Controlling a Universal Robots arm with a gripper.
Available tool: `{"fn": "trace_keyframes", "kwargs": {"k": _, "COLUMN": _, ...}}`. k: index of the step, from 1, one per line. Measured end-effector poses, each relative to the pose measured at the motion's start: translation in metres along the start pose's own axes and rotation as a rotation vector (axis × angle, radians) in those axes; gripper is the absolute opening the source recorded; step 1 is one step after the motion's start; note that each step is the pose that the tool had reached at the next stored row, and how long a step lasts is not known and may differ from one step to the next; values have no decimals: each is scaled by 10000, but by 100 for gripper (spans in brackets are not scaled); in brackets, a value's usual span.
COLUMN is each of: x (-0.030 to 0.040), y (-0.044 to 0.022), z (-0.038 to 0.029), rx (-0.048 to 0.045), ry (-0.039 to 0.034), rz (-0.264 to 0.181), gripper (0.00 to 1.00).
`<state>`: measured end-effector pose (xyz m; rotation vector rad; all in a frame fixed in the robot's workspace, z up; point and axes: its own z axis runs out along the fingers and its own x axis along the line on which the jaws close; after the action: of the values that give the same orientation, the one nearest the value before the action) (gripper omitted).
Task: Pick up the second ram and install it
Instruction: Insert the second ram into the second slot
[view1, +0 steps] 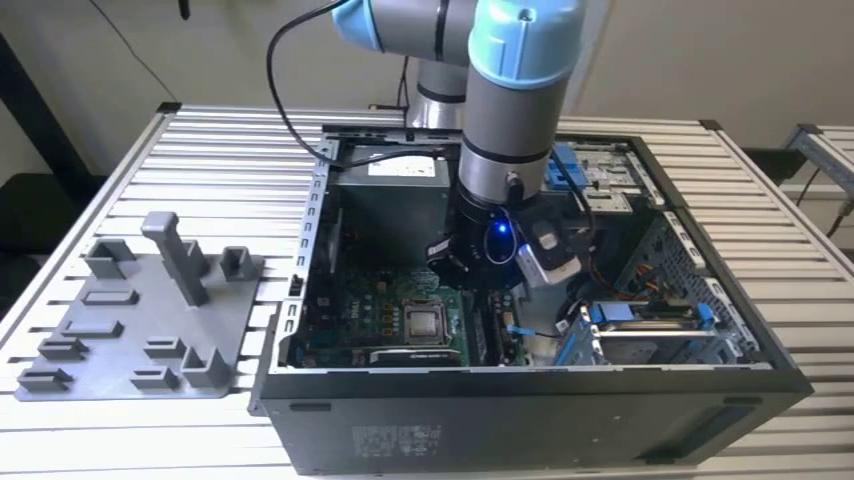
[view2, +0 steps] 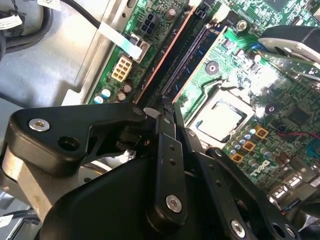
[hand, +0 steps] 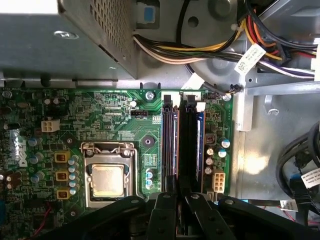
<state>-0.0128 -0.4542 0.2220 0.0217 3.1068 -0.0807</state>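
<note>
My gripper (hand: 179, 200) is down inside the open computer case (view1: 307, 300), over the memory slots beside the processor socket (hand: 107, 180). Its fingers are shut on the second ram (hand: 186, 145), a thin dark stick seen edge-on that runs from the fingertips along the slot next to the blue one (hand: 200, 140). In the second wrist view the same stick (view2: 192, 52) stretches away from my gripper (view2: 167, 111). Another stick with a coppery edge (hand: 170, 145) sits in the neighbouring slot. In the exterior view my gripper (view1: 505, 300) is low over the green board.
A grey plastic tray (view1: 134, 340) with an upright post (view1: 180, 255) lies outside the case on the exterior view's left. A power supply box (hand: 65, 35) and cable bundles (hand: 210, 52) lie close beyond the slots. Blue drive latches (view1: 641, 315) sit on the exterior view's right.
</note>
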Motion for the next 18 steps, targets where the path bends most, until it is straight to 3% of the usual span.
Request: {"fn": "trace_keyframes", "kwargs": {"k": 18, "x": 1, "y": 3, "z": 19, "rx": -4, "ry": 4, "rz": 0, "gripper": 15}}
